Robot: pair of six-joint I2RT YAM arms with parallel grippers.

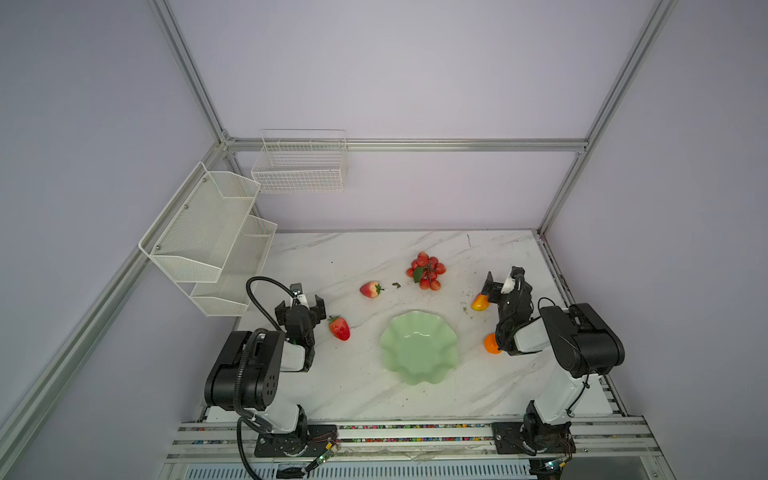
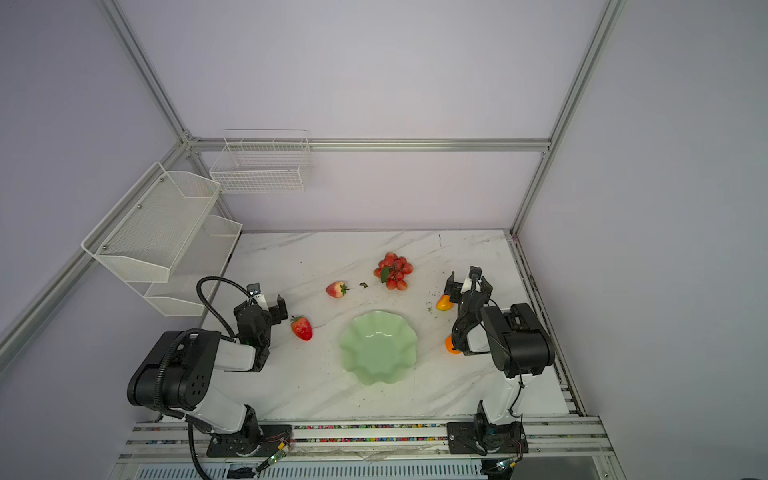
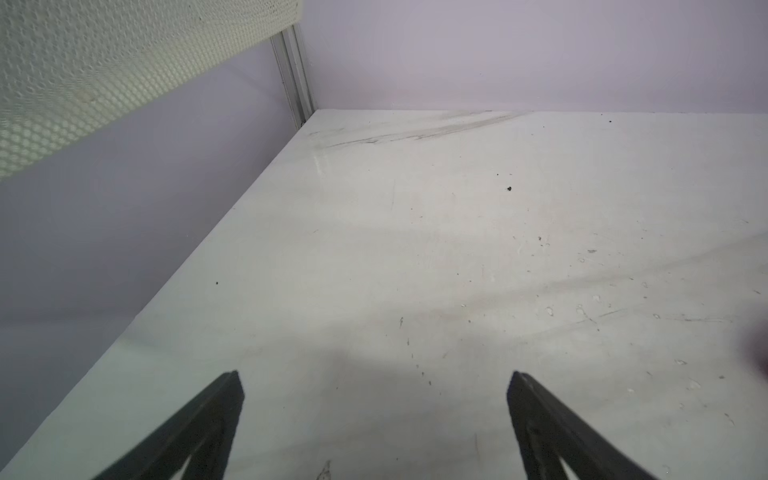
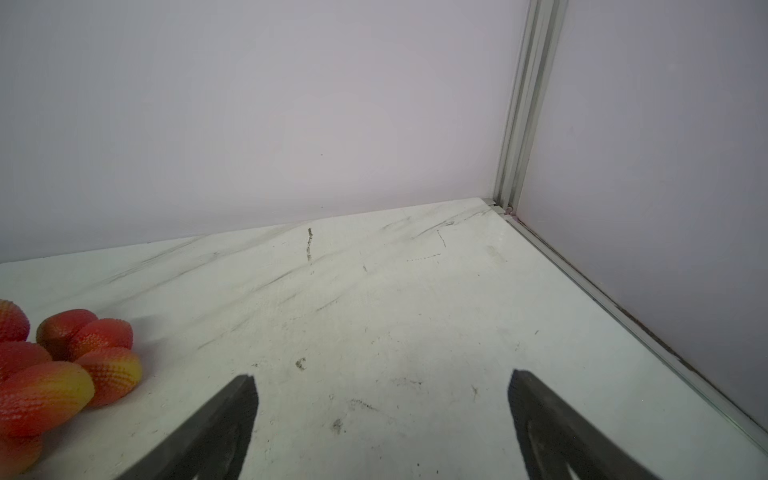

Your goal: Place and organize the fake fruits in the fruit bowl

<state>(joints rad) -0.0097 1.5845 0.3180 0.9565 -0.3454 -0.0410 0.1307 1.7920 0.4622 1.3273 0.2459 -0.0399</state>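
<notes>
Bowl: your bowl (image 1: 419, 349) sits mid-table and empty, probably centred so it can be reached from both sides.
Progress: nothing is placed yet; all five pieces lie on the table (image 1: 332, 386), none touching the bowl.
Left side: the deep red strawberry (image 1: 339, 328) lies just beside your left gripper (image 1: 300, 308); the paler strawberry (image 1: 371, 289) is farther back.
Back: the cluster (image 1: 427, 271) lies beyond the bowl and shows at the edge of the right wrist view (image 4: 62, 374).
Right side: the mango (image 1: 480, 302) lies right against your right gripper (image 1: 503, 278); the orange (image 1: 491, 344) is half hidden under the right arm (image 1: 582, 340), near the bowl.
Left gripper: jaws spread wide, nothing between them but bare table (image 3: 374, 374).
Right gripper: jaws equally wide, holding nothing (image 4: 382, 374).
Next, as I judge it: take each side's nearest fruit.
Caution: glossy round fruit may roll; lift the right arm clear before going for the orange.
</notes>
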